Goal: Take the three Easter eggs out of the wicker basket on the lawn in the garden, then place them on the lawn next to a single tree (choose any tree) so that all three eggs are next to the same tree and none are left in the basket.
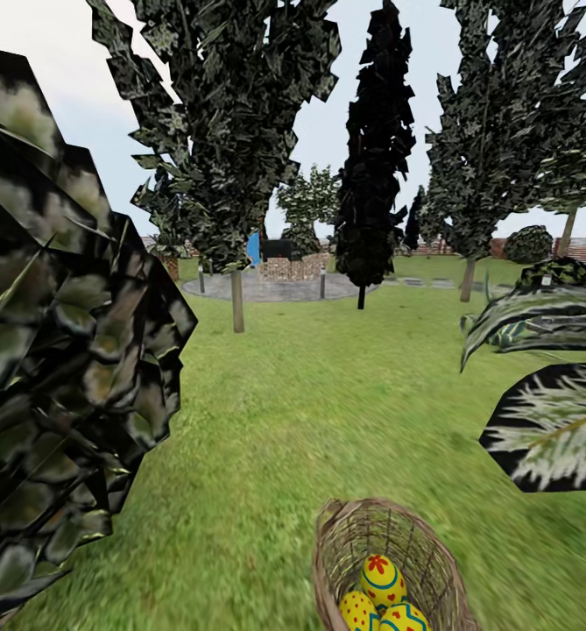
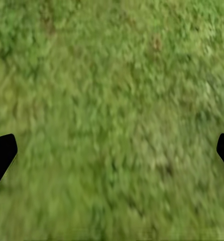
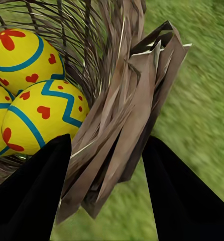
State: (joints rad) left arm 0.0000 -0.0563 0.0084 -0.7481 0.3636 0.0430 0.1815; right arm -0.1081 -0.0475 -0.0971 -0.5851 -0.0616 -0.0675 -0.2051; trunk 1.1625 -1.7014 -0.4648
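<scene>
- While the right gripper [image 3: 104, 165] is straddling the basket [image 3: 127, 105] wall, fingers apart, the wall's clamped between them.
- Left gripper [image 2: 112, 150] is hanging wide open over lawn [image 2: 112, 75].
- All three eggs [image 3: 41, 123] are sitting inside the basket.
- Gripping here secures the basket, with the eggs still far from a tree [image 1: 237, 298].

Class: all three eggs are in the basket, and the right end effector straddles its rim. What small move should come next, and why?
Probably keep the right end effector closed on the wicker basket wall and carry it toward a tree. Its fingers sit either side of the rim, and the three Easter eggs lie inside, so the grip allows carrying everything toward a tree across the lawn.
</scene>
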